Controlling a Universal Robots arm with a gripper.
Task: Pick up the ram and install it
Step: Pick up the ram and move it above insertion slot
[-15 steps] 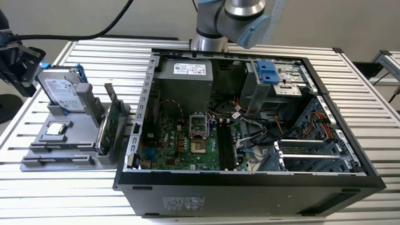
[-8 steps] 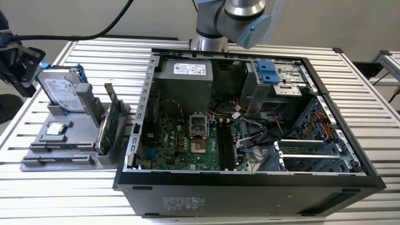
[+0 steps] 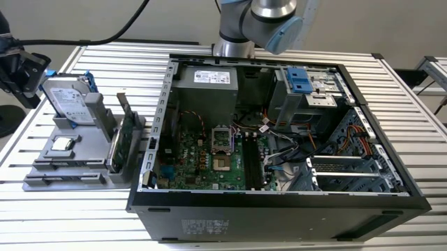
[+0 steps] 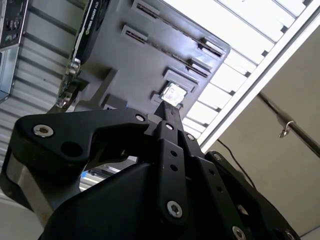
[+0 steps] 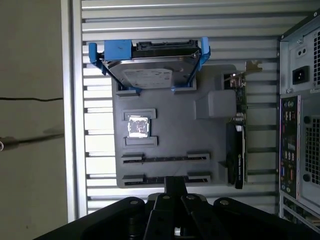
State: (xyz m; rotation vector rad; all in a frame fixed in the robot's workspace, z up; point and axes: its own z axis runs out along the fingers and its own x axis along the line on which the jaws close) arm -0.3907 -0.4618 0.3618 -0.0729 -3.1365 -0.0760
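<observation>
The arm [image 3: 260, 21] is rising from its base [image 3: 234, 49] at the back of the exterior view. Its grey joint [image 3: 279, 26], capped in light blue, is showing at the top edge. The gripper [image 3: 26, 78] is hanging at the exterior view's far left, well apart from the base, and is pointing downward. In both wrist views its black fingers [image 4: 169, 122] [image 5: 175, 186] are pressing together into one narrow point, with no gap showing and nothing held between them. The linkage bars [image 4: 90, 132] are spreading out to either side behind the fingers.
</observation>
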